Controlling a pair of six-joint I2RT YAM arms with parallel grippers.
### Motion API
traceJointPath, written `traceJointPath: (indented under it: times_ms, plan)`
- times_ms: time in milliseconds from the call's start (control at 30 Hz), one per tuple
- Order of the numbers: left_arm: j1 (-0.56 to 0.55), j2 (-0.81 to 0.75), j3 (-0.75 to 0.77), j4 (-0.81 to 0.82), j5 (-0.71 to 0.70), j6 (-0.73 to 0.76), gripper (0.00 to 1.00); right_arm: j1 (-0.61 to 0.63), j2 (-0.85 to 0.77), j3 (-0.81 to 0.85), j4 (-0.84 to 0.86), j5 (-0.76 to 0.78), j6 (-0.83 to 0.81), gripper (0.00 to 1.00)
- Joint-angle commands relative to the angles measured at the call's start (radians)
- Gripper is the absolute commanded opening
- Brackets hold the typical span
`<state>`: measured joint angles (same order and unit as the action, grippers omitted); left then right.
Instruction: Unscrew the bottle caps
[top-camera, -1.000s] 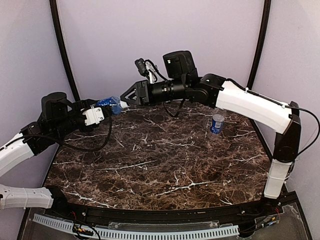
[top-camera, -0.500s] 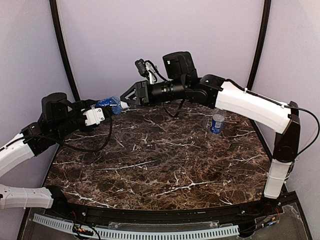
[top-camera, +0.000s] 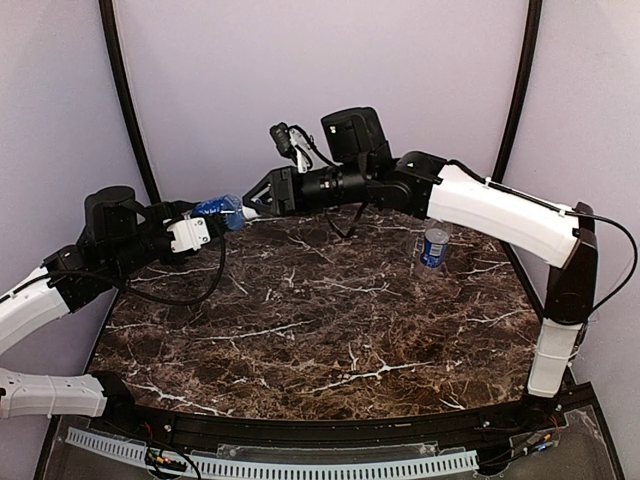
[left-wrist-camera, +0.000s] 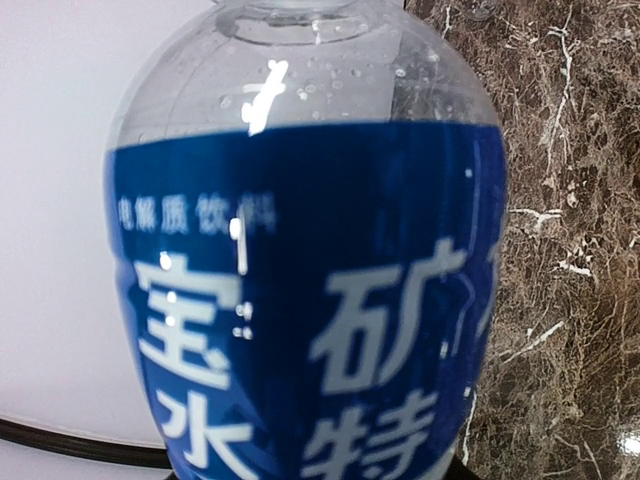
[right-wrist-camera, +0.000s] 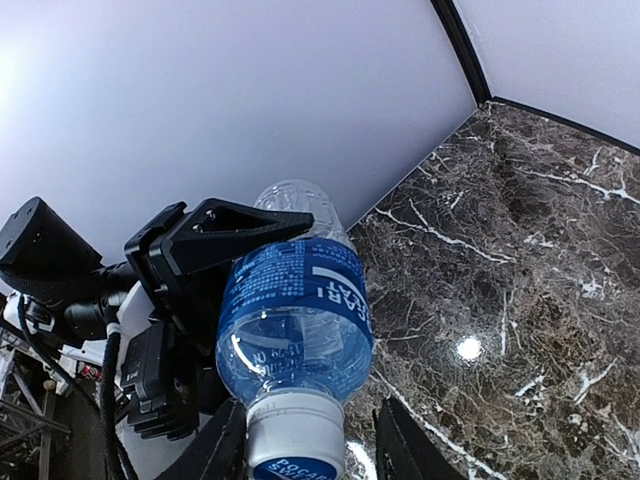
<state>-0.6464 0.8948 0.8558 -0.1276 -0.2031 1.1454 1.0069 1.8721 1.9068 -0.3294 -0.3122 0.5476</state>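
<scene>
Holding the bottle level above the far-left edge of the table in a pinch of the left gripper, aiming the cap into the right gripper — spread either side of the cap, apparently not yet squeezing — likely to brace the body while twisting.

A dark marble table stands before pale walls. A white perforated strip, perhaps a cable guide, lines its near edge.

The right end effector has rolled slightly at the wrist and slid a touch left, closer onto the neck end of the bottle.
</scene>
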Motion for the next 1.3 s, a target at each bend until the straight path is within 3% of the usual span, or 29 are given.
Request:
traceJointPath:
  times_ms: [0, 200, 267, 500, 633, 667, 800, 933, 1067, 1267]
  plan:
    - [-0.006, -0.006, -0.014, 0.032, -0.009, -0.002, 0.41, 0.006, 0.016, -0.017, 0.011, -0.010, -0.007, 0.46]
    - [-0.006, -0.003, -0.018, 0.045, -0.030, -0.002, 0.41, 0.010, 0.020, -0.034, 0.016, -0.057, 0.013, 0.49]
    - [-0.006, -0.004, -0.019, 0.046, -0.031, -0.001, 0.40, 0.010, 0.016, -0.043, 0.016, -0.051, 0.013, 0.46]
    - [-0.007, -0.011, -0.021, 0.029, -0.005, 0.004, 0.40, 0.010, 0.012, -0.035, 0.031, -0.045, -0.013, 0.24]
    - [-0.009, -0.029, -0.026, -0.036, 0.055, 0.016, 0.40, 0.010, 0.015, -0.029, 0.051, -0.083, -0.058, 0.00]
    - [-0.010, -0.037, -0.023, -0.059, 0.090, 0.003, 0.39, 0.011, 0.014, -0.033, 0.063, -0.109, -0.090, 0.00]
    - [-0.011, -0.032, 0.044, -0.318, 0.298, -0.088, 0.37, 0.051, -0.010, -0.039, 0.048, -0.147, -0.354, 0.00]
    - [-0.012, -0.009, 0.088, -0.617, 0.492, -0.151, 0.38, 0.128, -0.054, -0.076, -0.008, -0.129, -0.738, 0.00]
    - [-0.012, -0.012, 0.088, -0.718, 0.620, -0.200, 0.38, 0.192, -0.118, -0.194, 0.002, -0.107, -1.048, 0.00]
    - [-0.011, -0.011, 0.093, -0.713, 0.670, -0.238, 0.37, 0.288, -0.175, -0.347, 0.046, 0.124, -1.508, 0.00]
